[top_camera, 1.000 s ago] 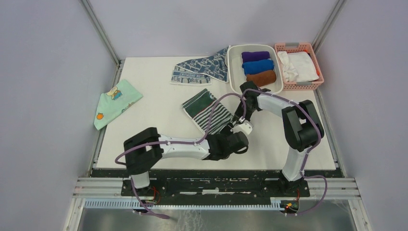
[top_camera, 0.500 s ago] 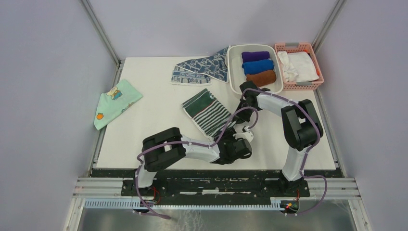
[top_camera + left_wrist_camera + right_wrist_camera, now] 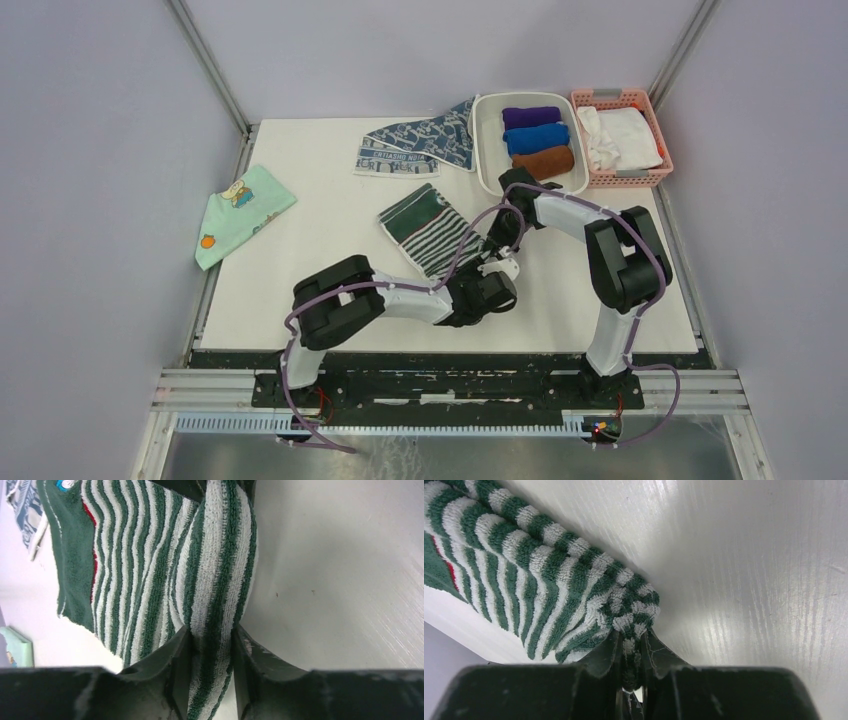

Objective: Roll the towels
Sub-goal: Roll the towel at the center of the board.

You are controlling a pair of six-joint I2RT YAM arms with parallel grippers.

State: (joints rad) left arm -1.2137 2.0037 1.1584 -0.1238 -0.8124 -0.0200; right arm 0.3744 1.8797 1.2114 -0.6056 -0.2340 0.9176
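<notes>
The green-and-white striped towel (image 3: 432, 232) lies in the middle of the table, its near right edge folded over. My left gripper (image 3: 484, 283) is shut on that folded edge at its near end; the towel (image 3: 150, 565) runs between the fingers in the left wrist view. My right gripper (image 3: 497, 240) is shut on the far end of the same edge, pinching a corner of the towel (image 3: 549, 575). The blue-grey patterned towel (image 3: 420, 142) with a white lettered band lies flat at the back of the table.
A white bin (image 3: 483, 150) at the back right holds purple, blue and brown rolls. A pink basket (image 3: 640, 175) with white cloth stands to its right. A mint-green cartoon cloth (image 3: 238, 212) lies at the left edge.
My left arm has drawn in, elbow swinging right, and the gripper has moved down toward the towel's edge. The right gripper has stayed in place, still holding the towel.
</notes>
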